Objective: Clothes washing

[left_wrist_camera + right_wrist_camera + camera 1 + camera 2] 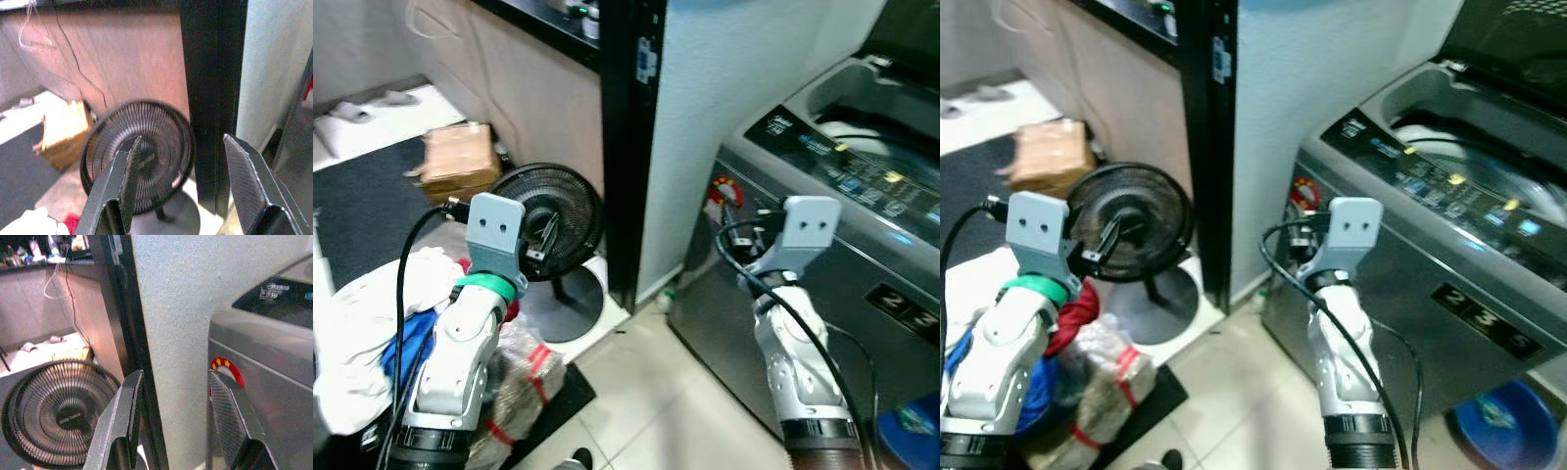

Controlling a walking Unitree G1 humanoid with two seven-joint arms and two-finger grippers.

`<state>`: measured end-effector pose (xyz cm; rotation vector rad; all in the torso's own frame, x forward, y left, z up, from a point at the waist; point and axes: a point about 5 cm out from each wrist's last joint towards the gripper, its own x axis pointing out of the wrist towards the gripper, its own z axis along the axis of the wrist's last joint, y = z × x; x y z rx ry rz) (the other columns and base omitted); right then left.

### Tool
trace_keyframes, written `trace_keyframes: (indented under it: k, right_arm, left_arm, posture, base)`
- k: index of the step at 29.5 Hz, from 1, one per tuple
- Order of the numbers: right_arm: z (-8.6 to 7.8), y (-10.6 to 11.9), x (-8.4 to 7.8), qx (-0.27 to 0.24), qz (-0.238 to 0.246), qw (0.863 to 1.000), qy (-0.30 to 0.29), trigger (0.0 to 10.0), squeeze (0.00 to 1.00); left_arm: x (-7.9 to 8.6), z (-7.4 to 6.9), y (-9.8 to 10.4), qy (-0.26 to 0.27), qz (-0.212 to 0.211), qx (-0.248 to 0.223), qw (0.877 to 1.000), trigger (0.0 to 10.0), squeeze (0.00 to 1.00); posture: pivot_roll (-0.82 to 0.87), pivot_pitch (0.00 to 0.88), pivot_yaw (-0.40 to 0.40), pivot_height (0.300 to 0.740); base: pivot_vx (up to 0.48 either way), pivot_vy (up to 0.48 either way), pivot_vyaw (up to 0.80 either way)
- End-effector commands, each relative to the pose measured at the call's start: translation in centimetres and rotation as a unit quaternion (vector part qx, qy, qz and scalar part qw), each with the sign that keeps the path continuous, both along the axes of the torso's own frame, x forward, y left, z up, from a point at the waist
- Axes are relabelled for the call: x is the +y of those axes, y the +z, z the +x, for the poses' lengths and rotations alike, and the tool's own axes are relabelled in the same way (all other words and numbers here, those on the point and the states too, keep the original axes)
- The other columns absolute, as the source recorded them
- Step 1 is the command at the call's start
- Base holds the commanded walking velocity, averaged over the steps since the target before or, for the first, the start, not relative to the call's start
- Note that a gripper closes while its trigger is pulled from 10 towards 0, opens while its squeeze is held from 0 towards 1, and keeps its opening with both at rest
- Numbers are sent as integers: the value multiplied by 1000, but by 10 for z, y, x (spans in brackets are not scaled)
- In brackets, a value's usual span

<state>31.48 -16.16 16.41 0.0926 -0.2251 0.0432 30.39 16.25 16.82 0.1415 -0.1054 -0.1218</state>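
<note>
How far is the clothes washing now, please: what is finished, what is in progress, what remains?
Done: the grey top-loading washing machine stands with its lid up. In hand: nothing; the left gripper and the right gripper are both open and empty, raised in front of the robot. Left: the pile of white, blue and red clothes lies on the floor at the left, not yet loaded.

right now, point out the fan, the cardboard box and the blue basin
fan (548, 220), left eye view, grille centre
cardboard box (458, 160), left eye view, top face
blue basin (1498, 421), right eye view, inside
</note>
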Motion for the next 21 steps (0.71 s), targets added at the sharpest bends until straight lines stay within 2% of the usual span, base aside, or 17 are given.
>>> trace_keyframes:
  k: [1,6,16,21]
  right_arm:
    - [0,-4,0,6,-2,1000,1,10000,0]
    - [1,-6,-3,10,-5,1000,1,10000,0]
    - [1,-5,-6,6,-8,1000,-11,10000,0]
    - [1,-3,-21,3,-12,999,-51,10000,0]
  left_arm:
    - [5,0,-6,15,10,16,1000,10000,0]
    - [8,0,-5,19,30,-1,999,10000,0]
    - [8,3,-4,21,21,-6,1000,10000,0]
    - [-3,13,1,13,10,-18,1000,10000,0]
  posture:
    - [-2,5,32,740]
    - [-1,6,32,740]
    - [-5,6,32,740]
    - [-21,6,39,740]
  base:
    - [0,0,744]
    - [0,0,741]
    - [0,0,738]
    - [0,0,733]
